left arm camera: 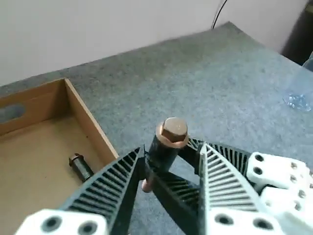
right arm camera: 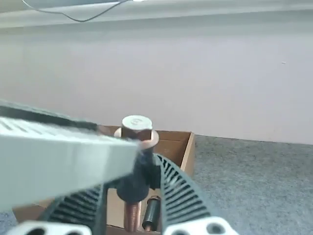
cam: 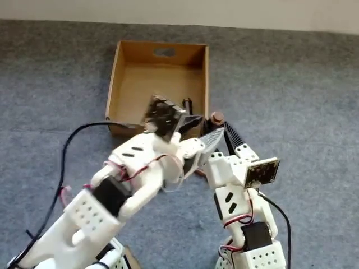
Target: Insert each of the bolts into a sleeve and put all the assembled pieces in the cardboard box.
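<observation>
Sleeved bolts: two; one [left arm camera: 80,166] in cardboard box [left arm camera: 88,117], one clamped in right claw [right arm camera: 136,176]; left claw's [left arm camera: 171,152] state unclear.

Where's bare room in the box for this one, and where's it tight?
Bare floor runs along the box's back and left walls. Tight by the right wall: an assembled piece lies inside it, and just outside, the left hand and right hand crowd around the sleeved bolt.

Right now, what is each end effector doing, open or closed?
Left end effector: open, straddling the black cylindrical sleeve.
Right end effector: closed on that sleeve.
</observation>
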You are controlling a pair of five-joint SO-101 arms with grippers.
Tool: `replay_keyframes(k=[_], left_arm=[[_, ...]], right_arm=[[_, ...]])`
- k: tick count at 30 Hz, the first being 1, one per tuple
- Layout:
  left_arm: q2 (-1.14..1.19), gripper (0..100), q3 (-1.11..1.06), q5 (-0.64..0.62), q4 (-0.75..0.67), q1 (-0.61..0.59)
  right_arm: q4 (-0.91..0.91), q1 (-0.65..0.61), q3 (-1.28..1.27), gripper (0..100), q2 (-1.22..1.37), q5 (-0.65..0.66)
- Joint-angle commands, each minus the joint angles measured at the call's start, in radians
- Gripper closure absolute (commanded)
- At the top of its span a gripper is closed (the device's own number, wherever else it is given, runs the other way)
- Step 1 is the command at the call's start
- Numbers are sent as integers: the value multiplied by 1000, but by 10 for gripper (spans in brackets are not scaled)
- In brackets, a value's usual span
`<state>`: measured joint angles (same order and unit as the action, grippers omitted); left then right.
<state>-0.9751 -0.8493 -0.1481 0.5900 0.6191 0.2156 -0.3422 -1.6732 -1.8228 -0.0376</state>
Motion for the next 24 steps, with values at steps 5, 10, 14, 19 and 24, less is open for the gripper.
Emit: replay_keyframes(k=[5,10,14,19,24], left_arm=[[-154,816,-74,-2,31,-27],[-312,880,-157,-2,100,-131],[-433,995,-274,6,196,-343],[-578,962,-565,8,195,-634],[-753,962,-739,37,126,-769]], right_arm=[[-19,-5,-110,993,-10,-11],[-18,-5,-127,993,-8,-8],[-18,-5,-127,993,-8,-6],[-5,-1,-127,993,-4,-8],[134,-1,-85,993,-7,-6]])
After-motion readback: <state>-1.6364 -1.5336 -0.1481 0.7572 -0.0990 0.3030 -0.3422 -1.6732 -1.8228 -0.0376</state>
